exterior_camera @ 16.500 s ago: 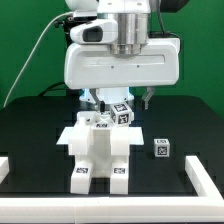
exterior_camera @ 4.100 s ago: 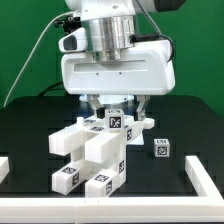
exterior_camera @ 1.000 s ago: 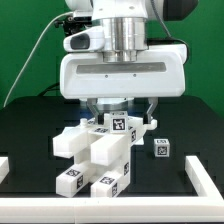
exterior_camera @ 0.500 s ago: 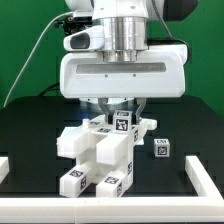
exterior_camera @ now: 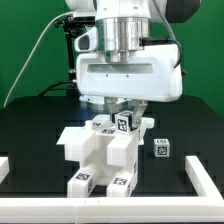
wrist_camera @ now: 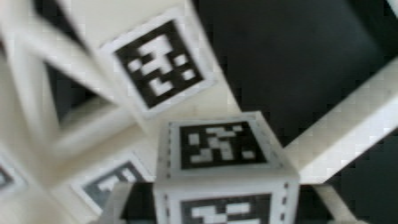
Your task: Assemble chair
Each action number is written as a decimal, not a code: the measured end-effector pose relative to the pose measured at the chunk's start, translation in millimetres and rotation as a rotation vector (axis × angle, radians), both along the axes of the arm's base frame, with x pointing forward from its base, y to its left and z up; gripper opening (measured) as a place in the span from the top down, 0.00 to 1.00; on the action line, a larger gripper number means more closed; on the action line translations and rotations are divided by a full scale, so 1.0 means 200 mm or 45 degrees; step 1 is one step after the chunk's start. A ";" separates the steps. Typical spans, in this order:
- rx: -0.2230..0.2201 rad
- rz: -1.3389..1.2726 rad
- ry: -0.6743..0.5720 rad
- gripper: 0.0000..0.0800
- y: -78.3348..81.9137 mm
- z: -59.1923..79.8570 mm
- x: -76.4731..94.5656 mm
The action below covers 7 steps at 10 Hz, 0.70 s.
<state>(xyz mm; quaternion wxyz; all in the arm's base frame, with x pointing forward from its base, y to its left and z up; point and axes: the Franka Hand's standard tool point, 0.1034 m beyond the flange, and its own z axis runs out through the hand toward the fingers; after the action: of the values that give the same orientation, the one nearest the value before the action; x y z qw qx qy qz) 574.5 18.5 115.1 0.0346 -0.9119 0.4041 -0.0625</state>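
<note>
Here we go: my tool [exterior_camera: 126, 110] is down over the chair [exterior_camera: 98, 155], which sits in the middle of the desk [exterior_camera: 40, 130]. The fingers flank the separate tagged cube on the chair's top, and from the exterior view they look closed onto it. So I call that a grip on the cube, though the contact itself is too small to see. Why hold there? My guess is that the cube is the one part narrow enough to fit between my fingers. The rest is wide blocks. Holding it high also lets me turn or steady it on the chair.

The wrist view agrees: the cube's tagged face [wrist_camera: 217, 150] fills the centre, right under the camera, with another tagged face [wrist_camera: 160, 65] behind it.

Now the count. One joined chair piece, with a separate cube on top and two legs pointing at the near edge, each with a tag on its end [exterior_camera: 82, 181]. One loose tagged block [exterior_camera: 160, 148] lies apart, toward the exterior view's right edge of the desk. I think it waits there, clear of my arm, until it is wanted. A white frame [exterior_camera: 205, 178] runs along the near edge and up both sides. One tool, and it is busy.
</note>
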 end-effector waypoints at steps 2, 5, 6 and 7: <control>0.071 -0.336 0.005 0.64 0.01 0.00 0.00; 0.111 -0.431 0.005 0.64 0.02 0.00 0.00; 0.107 -0.401 0.004 0.64 0.02 0.00 0.00; 0.101 -0.367 0.004 0.46 0.02 0.00 0.00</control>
<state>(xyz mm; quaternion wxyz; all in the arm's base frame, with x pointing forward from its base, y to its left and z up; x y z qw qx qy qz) 574.1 22.9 114.3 0.0607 -0.8425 0.5329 -0.0493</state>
